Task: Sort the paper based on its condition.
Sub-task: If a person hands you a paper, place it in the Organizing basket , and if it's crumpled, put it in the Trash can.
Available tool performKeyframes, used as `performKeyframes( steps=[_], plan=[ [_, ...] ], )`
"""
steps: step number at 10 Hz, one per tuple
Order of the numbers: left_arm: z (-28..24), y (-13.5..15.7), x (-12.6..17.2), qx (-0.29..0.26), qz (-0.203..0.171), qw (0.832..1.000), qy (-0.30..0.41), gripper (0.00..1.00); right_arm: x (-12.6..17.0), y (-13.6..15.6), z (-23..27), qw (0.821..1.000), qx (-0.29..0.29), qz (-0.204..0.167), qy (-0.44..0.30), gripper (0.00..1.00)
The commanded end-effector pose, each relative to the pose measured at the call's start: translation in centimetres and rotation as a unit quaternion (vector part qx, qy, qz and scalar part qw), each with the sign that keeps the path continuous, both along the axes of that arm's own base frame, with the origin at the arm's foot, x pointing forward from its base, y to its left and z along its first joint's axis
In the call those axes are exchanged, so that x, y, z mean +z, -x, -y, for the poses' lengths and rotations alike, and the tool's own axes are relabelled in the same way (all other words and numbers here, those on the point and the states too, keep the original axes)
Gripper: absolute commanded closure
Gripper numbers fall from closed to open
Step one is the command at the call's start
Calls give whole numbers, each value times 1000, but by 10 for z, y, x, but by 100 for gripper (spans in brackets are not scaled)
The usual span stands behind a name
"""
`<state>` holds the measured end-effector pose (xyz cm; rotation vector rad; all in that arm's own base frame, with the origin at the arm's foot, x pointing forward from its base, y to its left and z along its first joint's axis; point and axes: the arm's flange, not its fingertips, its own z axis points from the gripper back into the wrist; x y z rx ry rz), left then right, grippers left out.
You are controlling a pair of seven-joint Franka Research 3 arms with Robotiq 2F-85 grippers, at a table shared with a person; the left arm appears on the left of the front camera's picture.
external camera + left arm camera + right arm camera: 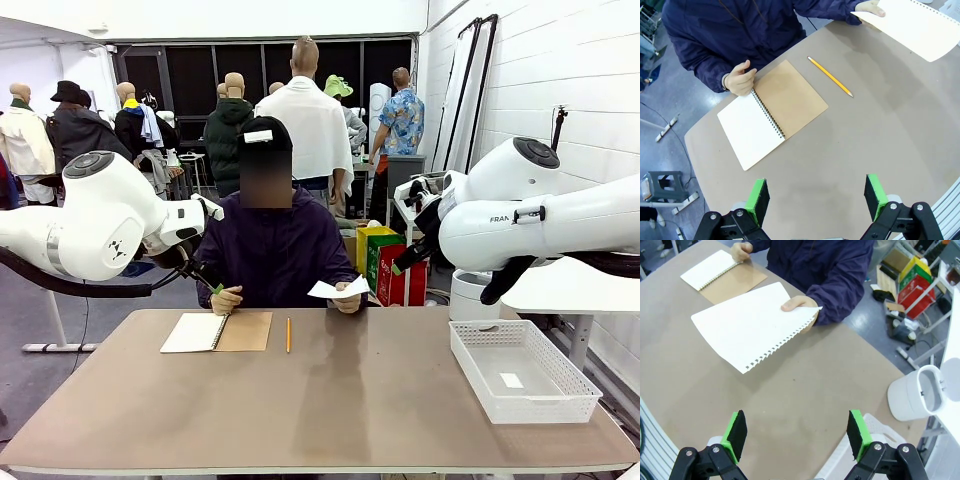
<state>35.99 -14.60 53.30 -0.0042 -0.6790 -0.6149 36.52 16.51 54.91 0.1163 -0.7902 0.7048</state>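
The person at the far side holds one flat white sheet of paper [338,290] [747,325] [920,25] by its corner, a little above the table; one long edge shows torn spiral holes. My left gripper [817,197] hangs open above the near table, short of the open spiral notebook [772,112] [215,332]. High over the table's right part, my right gripper [797,435] is open too, nothing between its green pads [735,434], with the held sheet ahead of it. Both arms sit raised at the sides in the front view.
A yellow pencil [288,335] [830,76] lies right of the notebook. The person's other hand [740,80] rests at the notebook's top edge. A white mesh basket [520,370] holding a small slip stands at the table's right end. Beyond it, a white bin [917,400] is on the table.
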Motion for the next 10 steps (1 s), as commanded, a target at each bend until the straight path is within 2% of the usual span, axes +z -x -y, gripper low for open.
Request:
performKeyframes(
  steps=[1, 2, 5, 7, 8, 10],
  plan=[
    [-1, -3, 1, 1, -2, 1000, 1, 0, 0, 0, 0, 1000, 1, 0, -1, 0],
    [-1, -3, 1, 1, -2, 1000, 1, 0, 0, 0, 0, 1000, 0, 0, 0, 0],
    [-1, -3, 1, 1, -2, 1000, 1, 0, -11, -30, -3, 985, -100, -131, -43, 0],
    [-1, -3, 1, 1, -2, 1000, 1, 0, -27, -52, -2, 957, -164, -219, -95, 0],
    [-1, -3, 1, 1, -2, 1000, 1, 0, -35, -59, 0, 941, -204, -245, -116, 0],
    [-1, -3, 1, 1, -2, 1000, 1, 0, -50, -71, 2, 915, -243, -284, -156, 0]
  ],
)
